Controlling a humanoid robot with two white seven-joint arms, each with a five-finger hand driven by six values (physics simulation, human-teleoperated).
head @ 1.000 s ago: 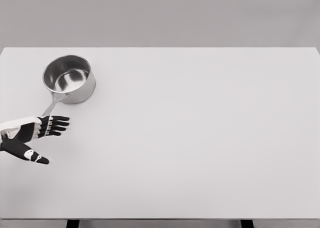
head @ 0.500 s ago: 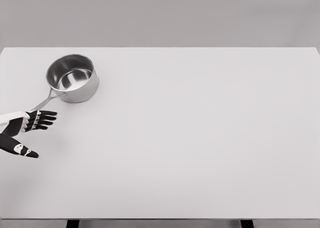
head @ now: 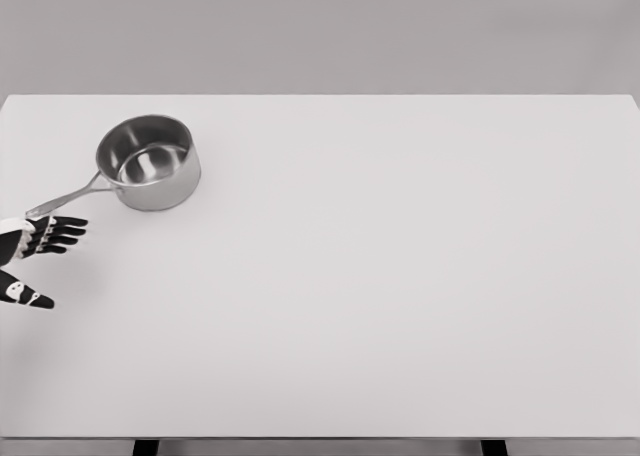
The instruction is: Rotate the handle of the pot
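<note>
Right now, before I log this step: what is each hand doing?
Left hand: open, fingers spread, holding nothing, beside the end of the pot handle.
Right hand: not in view.

Wide flat white rectangular table (head: 400, 296) spanning nearly the whole view, dark legs just visible under its near edge, shiny round stainless-steel saucepan (head: 150, 162) standing upright on its far left part, long thin metal handle (head: 65, 202) pointing left and nearer

Left hand (head: 32, 256): black fingers, white knuckle segments, white marking on thumb.
</note>
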